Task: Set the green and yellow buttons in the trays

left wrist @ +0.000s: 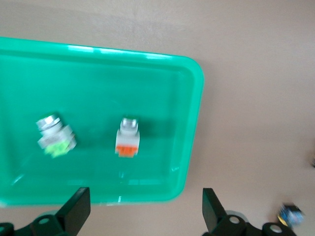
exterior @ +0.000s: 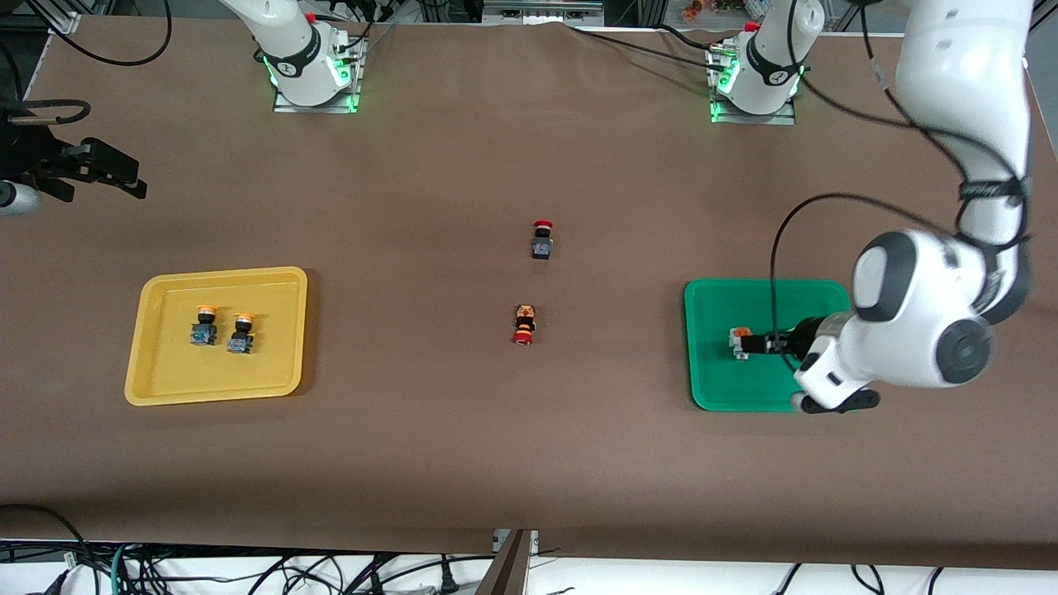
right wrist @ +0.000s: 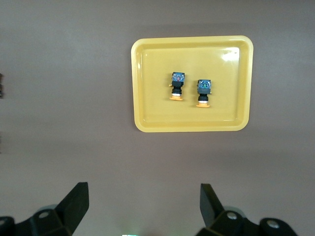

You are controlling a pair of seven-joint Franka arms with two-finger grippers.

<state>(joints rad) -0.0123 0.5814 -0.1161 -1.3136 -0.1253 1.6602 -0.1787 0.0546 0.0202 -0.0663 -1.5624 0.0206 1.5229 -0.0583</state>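
a: front view: both yellow-capped buttons (exterior: 221, 329) lie in the yellow tray (exterior: 216, 335); the left gripper (exterior: 764, 345) hovers over the green tray (exterior: 719, 388); right gripper (exterior: 99, 169) waits at the bench (exterior: 529, 463) edge, well apart from the yellow tray.

b: left wrist view: fingers (left wrist: 74, 209) spread, released, above the orange-topped button (left wrist: 128, 140) and green-topped button (left wrist: 55, 140).

a: right wrist view: splayed too, holding nothing.

b: risk: lifting carelessly could clip a button. no readable writing.

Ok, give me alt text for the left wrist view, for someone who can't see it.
Two white-grey buttons lie apart inside the green tray, one green-topped, one orange-topped. The left pincer is open over the tray, holding nothing. Brown table surrounds the tray.
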